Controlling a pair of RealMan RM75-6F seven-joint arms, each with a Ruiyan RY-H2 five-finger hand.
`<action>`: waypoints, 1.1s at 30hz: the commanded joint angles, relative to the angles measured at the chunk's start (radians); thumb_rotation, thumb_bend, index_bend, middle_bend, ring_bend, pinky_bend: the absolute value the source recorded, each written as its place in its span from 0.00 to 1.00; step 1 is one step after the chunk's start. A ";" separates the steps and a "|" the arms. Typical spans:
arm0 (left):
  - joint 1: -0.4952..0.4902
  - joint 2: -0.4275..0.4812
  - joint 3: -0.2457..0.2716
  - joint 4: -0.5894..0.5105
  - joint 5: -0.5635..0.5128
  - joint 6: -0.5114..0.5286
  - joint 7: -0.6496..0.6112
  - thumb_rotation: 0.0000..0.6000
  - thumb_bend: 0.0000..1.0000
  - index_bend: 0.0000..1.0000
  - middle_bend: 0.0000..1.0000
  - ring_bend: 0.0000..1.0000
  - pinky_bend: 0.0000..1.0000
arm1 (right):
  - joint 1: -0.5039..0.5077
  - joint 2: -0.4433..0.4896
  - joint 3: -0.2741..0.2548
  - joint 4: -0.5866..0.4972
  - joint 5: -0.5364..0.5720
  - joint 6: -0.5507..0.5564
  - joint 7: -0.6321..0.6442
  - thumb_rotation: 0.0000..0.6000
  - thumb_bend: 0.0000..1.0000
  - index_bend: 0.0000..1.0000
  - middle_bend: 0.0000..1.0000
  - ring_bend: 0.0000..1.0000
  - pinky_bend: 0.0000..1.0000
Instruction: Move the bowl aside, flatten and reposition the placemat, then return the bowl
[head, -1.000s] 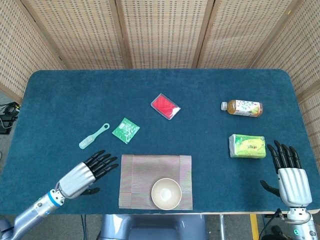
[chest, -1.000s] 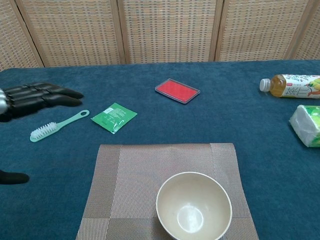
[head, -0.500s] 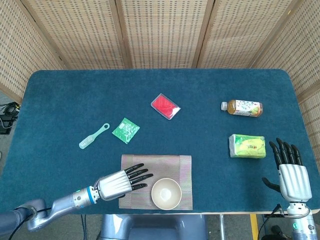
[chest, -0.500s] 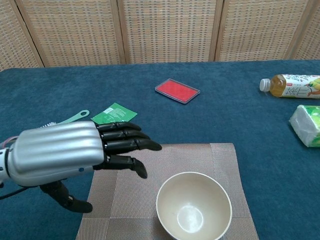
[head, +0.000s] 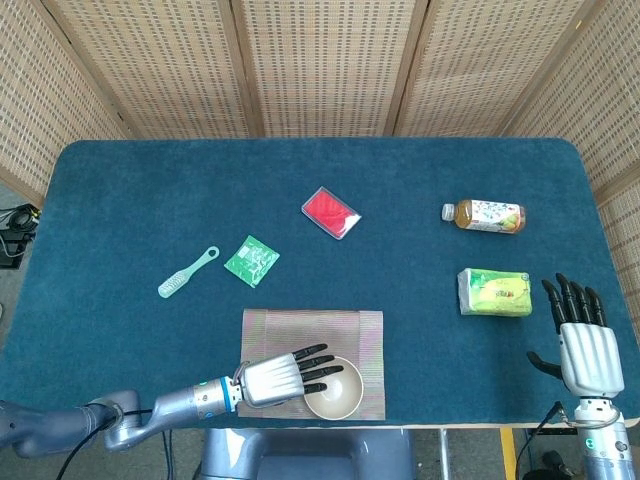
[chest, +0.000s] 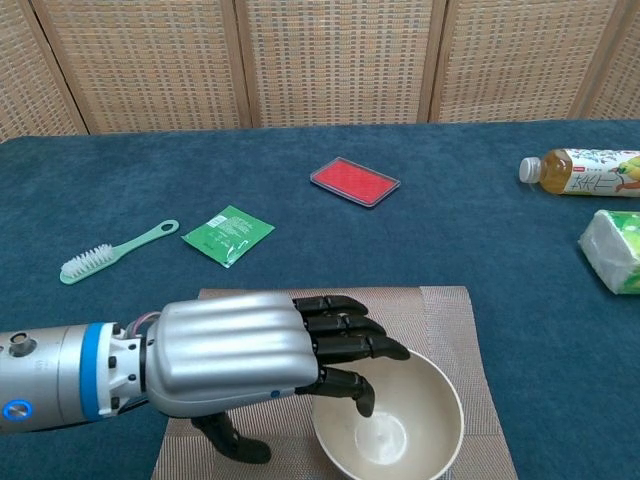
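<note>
A cream bowl (head: 340, 396) (chest: 415, 430) stands on the front right part of a striped grey-brown placemat (head: 310, 332) (chest: 440, 318) near the table's front edge. My left hand (head: 275, 379) (chest: 250, 350) hovers over the bowl's left rim, palm down, black fingers (chest: 350, 335) stretched over the bowl's opening and the thumb hanging below on the mat side. It grips nothing that I can see. My right hand (head: 582, 340) stays level and open at the table's front right corner, holding nothing; the chest view does not show it.
A green tissue pack (head: 494, 292) (chest: 612, 250) and a drink bottle (head: 484, 215) (chest: 580, 171) lie on the right. A red case (head: 330, 212) (chest: 354, 181), a green sachet (head: 251, 260) (chest: 228, 234) and a mint brush (head: 187, 273) (chest: 115, 250) lie behind the mat on the blue tablecloth (head: 120, 200).
My left hand swept right from beside the mat, across its left part, and now reaches over the bowl's rim. The right hand sank slightly. The bowl and mat stayed put.
</note>
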 joint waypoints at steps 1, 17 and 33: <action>-0.026 -0.037 -0.006 0.016 -0.030 -0.025 0.004 1.00 0.33 0.31 0.00 0.00 0.00 | 0.002 0.002 0.001 0.002 0.007 -0.003 0.004 1.00 0.00 0.00 0.00 0.00 0.00; -0.041 -0.034 -0.030 0.015 -0.128 0.031 0.068 1.00 0.46 0.66 0.00 0.00 0.00 | 0.005 0.004 -0.006 0.003 0.012 -0.004 0.011 1.00 0.00 0.00 0.00 0.00 0.00; 0.005 0.191 -0.163 0.120 -0.457 0.041 -0.096 1.00 0.46 0.66 0.00 0.00 0.00 | 0.005 -0.001 -0.019 0.001 0.000 0.004 0.000 1.00 0.00 0.00 0.00 0.00 0.00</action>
